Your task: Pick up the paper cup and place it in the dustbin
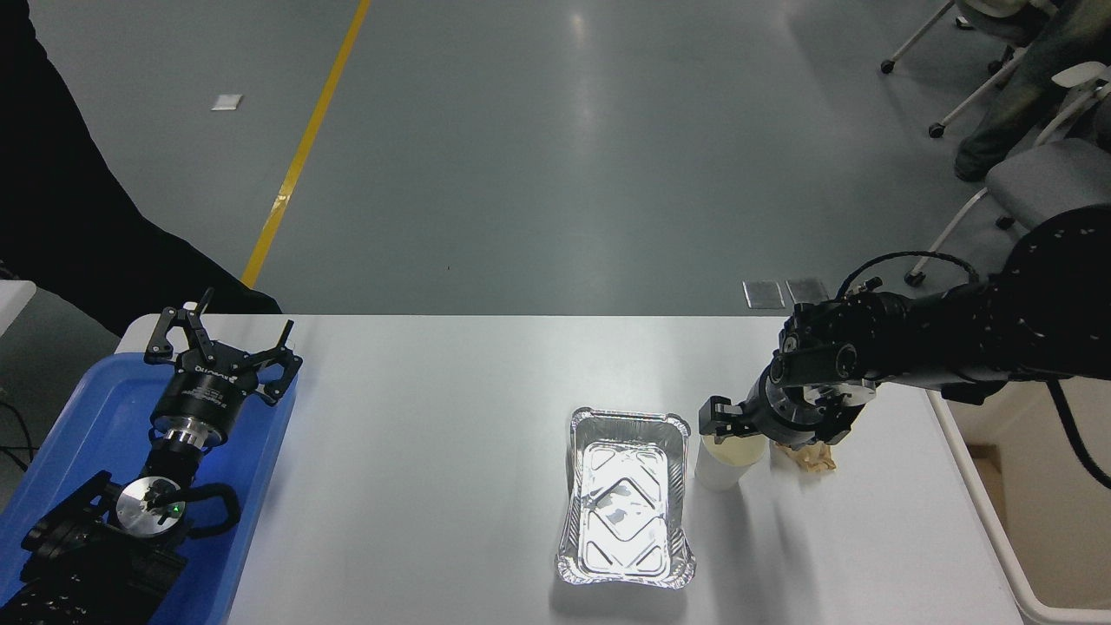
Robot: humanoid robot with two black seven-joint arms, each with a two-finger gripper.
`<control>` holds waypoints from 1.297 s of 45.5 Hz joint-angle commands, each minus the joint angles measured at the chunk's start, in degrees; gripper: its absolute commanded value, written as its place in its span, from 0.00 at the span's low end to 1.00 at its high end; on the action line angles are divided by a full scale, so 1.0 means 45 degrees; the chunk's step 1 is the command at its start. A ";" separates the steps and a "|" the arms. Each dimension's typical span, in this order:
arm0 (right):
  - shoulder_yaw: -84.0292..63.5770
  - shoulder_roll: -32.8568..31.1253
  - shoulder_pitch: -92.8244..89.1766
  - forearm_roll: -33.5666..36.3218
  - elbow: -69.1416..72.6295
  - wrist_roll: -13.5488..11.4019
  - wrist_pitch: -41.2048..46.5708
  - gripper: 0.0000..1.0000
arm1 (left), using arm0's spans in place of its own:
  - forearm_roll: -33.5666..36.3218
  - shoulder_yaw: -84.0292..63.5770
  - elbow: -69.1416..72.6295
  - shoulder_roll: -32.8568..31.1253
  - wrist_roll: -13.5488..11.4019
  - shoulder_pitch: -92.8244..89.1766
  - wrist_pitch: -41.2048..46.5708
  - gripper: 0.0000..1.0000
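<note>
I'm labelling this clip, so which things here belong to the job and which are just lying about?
Job:
- cup
- dustbin at the table's right edge
- right end effector, down over the cup

Lying about:
- foil tray
- brown paper ball
- blue tray
- left end effector, parked over the blue tray
</note>
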 commanded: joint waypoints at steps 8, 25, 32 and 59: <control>-0.0102 -0.0007 -0.0257 0.1387 -0.0167 -0.0003 -0.0147 0.45 | 0.0000 0.0000 0.0000 0.0001 -0.0016 0.0000 0.0000 0.99; -0.0063 -0.0164 -0.0238 0.2463 -0.0050 -0.0003 -0.0128 0.00 | 0.0000 0.0000 0.0000 0.0001 -0.0016 0.0000 0.0000 0.99; -0.0043 -0.0203 -0.0179 0.2541 -0.0050 0.0016 -0.0147 0.00 | 0.0000 0.0000 0.0000 0.0001 0.0003 -0.0020 0.0000 0.99; -0.0864 -0.2955 0.5580 0.2404 0.4110 0.0095 0.2973 0.00 | 0.0000 0.0000 0.0000 0.0001 0.0023 -0.0020 0.0000 0.99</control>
